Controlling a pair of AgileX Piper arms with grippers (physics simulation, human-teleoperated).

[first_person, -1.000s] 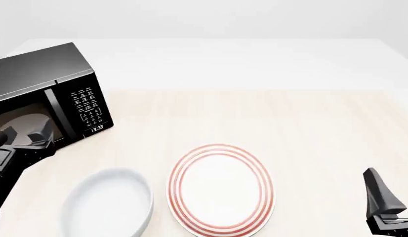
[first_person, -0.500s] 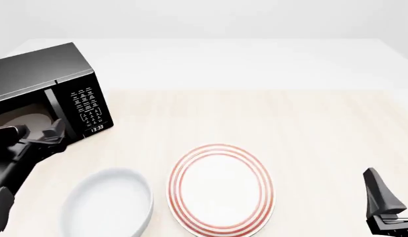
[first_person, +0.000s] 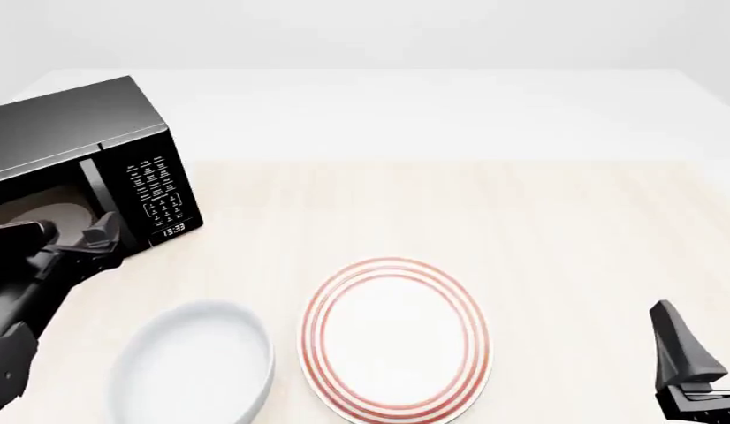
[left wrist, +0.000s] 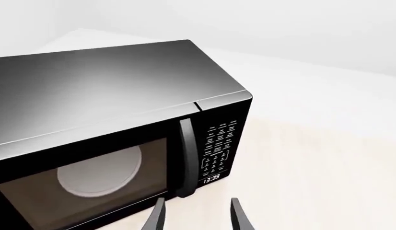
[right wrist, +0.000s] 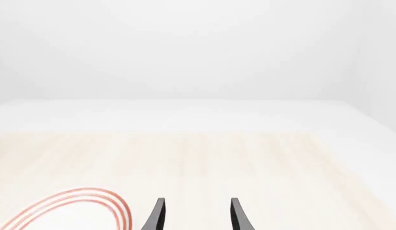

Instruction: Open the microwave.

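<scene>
Your microwave (first_person: 88,163) sits at the far left of the table (first_person: 554,221), angled so its door and keypad (first_person: 156,194) face toward the near right; the door is shut, with the vertical bar handle (left wrist: 187,158) running down between the window and the keypad. Through the window you can see the white round turntable (left wrist: 100,171) inside, and nothing shows on it. The clock under the keypad reads 13:33. Your left gripper (first_person: 68,238) is at the near left, just in front of the door near the handle's lower end, with its fingers spread apart and nothing between them; in the left wrist view the handle stands just beyond the fingertips, apart from them. In front of the microwave, at the near left, lies a white bowl (first_person: 194,367), which looks empty. Just to its right is a white plate with red rings (first_person: 395,340), also bare. Your right gripper (right wrist: 194,215) is at the near right corner, well apart from everything, with its fingers parted around nothing but bare table, the plate's rim just off to its left.
</scene>
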